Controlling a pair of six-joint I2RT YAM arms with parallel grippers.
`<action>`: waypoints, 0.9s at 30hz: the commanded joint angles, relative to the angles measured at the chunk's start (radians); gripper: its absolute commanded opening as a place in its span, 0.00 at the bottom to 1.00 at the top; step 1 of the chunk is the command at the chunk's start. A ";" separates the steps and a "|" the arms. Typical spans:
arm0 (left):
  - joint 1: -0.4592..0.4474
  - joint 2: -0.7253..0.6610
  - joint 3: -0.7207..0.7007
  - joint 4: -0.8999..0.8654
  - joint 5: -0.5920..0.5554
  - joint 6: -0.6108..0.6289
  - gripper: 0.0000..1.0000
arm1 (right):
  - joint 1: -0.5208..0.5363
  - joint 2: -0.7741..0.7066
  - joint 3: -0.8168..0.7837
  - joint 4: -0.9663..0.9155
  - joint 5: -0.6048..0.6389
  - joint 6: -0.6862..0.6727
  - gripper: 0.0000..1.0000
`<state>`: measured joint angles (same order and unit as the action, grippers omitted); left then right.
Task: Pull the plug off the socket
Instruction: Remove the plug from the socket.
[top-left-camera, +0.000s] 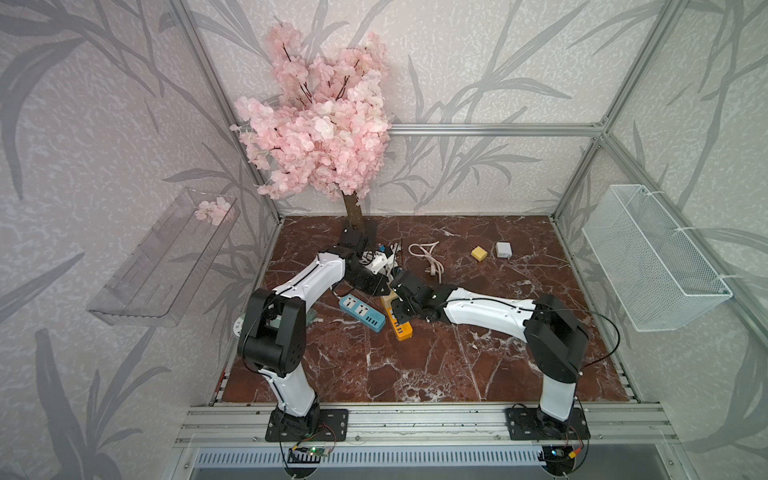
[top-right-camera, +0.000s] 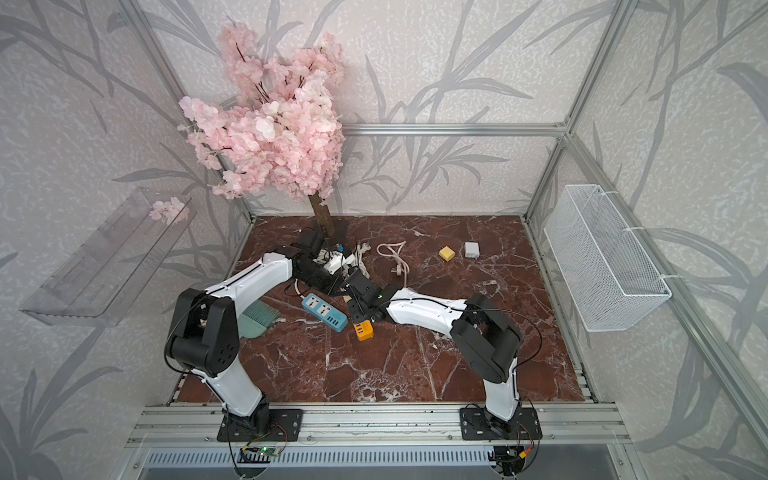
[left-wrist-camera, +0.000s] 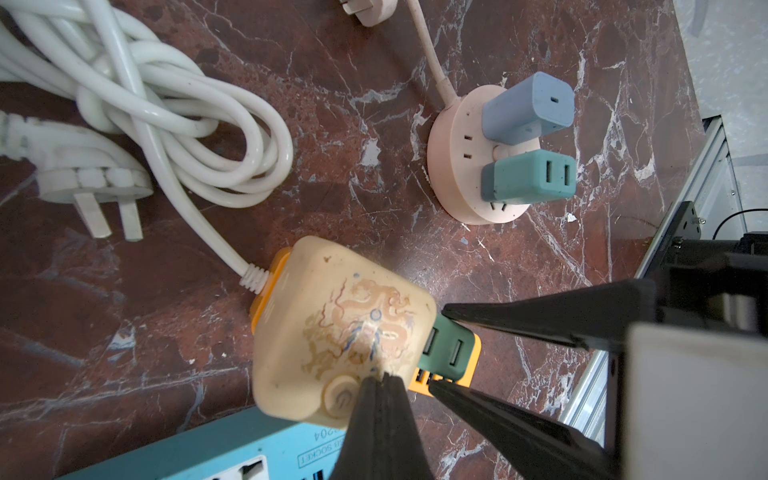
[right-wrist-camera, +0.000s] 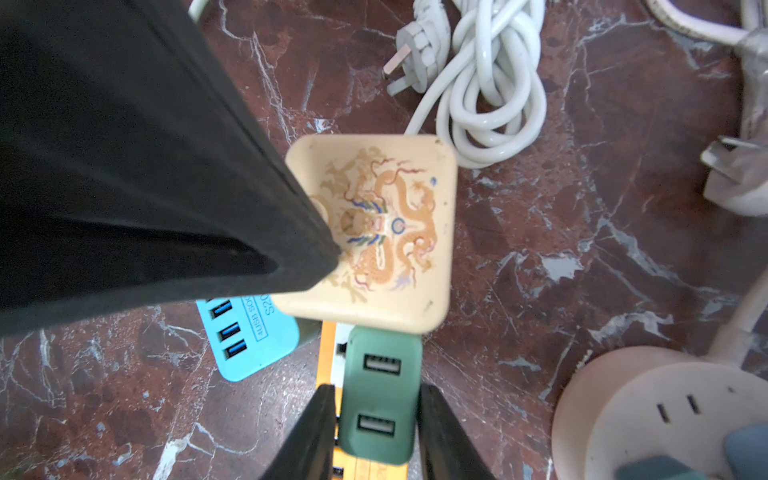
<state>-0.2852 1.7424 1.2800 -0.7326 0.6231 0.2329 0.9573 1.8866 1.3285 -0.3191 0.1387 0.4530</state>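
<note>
I see the marble-look tabletop (top-left-camera: 457, 365) w/ orange power strip (top-left-camera: 400, 328) mid-table, long axis running near-to-far. Blue strip (top-left-camera: 361, 312) lies just beside it. Cream dragon-print block (right-wrist-camera: 374, 232) sits on the orange strip; L gripper (left-wrist-camera: 380, 376) tips pinched together, resting on it. Green USB plug (right-wrist-camera: 378, 399) stands upright in the strip, ports up; R gripper (right-wrist-camera: 376, 419) jaws narrow, flanking both sides, contact unclear.

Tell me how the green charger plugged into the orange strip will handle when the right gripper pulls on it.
The green charger looks like a stiff, smooth plastic block, so the fingers might slip. It probably weighs little. The orange strip may lift with it, though the left gripper presses on the strip's cream end.
</note>
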 joint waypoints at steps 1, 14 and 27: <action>-0.002 0.049 -0.049 -0.049 -0.080 0.009 0.00 | 0.013 0.022 0.014 -0.021 0.025 -0.008 0.41; 0.000 0.053 -0.047 -0.048 -0.081 0.008 0.00 | 0.034 0.029 0.005 -0.023 0.057 -0.005 0.28; 0.003 0.057 -0.045 -0.048 -0.079 0.005 0.00 | 0.115 0.054 0.019 -0.038 0.151 0.014 0.16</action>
<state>-0.2794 1.7424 1.2785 -0.7380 0.6281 0.2359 1.0283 1.9148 1.3285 -0.3264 0.2993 0.4938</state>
